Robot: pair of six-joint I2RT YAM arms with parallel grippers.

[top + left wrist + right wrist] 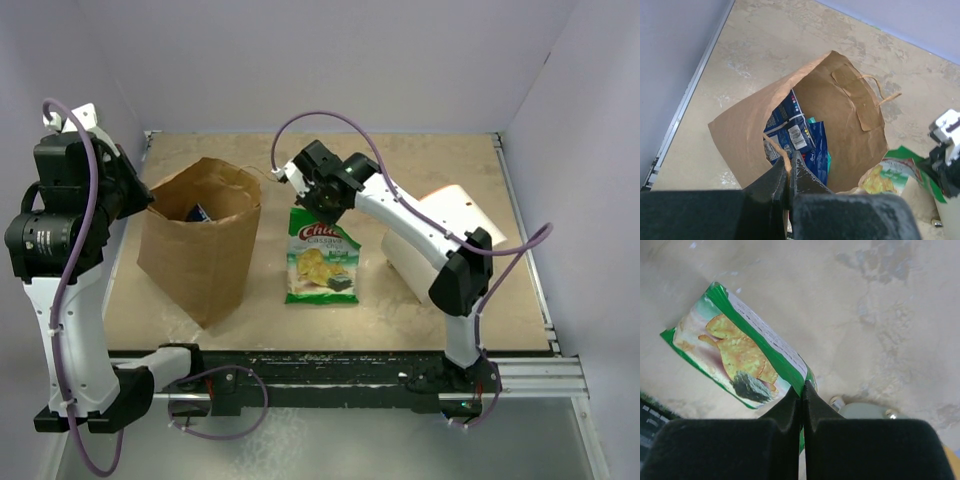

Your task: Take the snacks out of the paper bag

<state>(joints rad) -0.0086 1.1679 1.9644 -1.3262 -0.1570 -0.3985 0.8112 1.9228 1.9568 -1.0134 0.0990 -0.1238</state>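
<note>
1. Your left hand (788,169) fills the bottom of its wrist view, black fingers clenched on the near handle of the brown kraft paper bag (850,115). A thin twisted handle strand runs between the fingertips.
2. Inside the bag's open mouth you can see dark blue glossy packets (807,142) with a teal edge behind them. You cannot count them, because the bag's wall and your own fingers hide their lower parts.
3. Your right hand (803,392) is pinched shut on the top edge of a green glossy snack packet (735,350), which lies on the bench (420,160) just right of the bag and does not touch it.
4. From above, that hand covers part of the packet's red label, so only some letters read.
5. Behind your right arm lies a white cylindrical container (455,215) on its side, partly hidden by the arm.
</note>
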